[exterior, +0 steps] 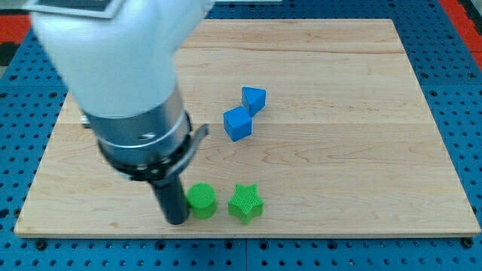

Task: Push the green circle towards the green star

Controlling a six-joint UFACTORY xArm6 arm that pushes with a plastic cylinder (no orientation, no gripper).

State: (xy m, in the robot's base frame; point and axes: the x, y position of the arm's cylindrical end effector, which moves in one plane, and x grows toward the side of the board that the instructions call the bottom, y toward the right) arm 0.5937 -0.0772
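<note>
The green circle (201, 201) lies on the wooden board (339, 150) near the view's bottom edge, left of centre. The green star (245, 203) lies just to its right, with a small gap between them. My tip (176, 220) rests on the board right against the circle's left side, touching or nearly touching it. The white arm and its dark collar rise from the rod toward the view's top left and hide part of the board behind them.
A blue cube (237, 123) and a blue triangular block (254, 98) sit together above the green blocks, near the board's middle. The board's bottom edge (248, 230) runs close below the green blocks. A blue perforated table surrounds the board.
</note>
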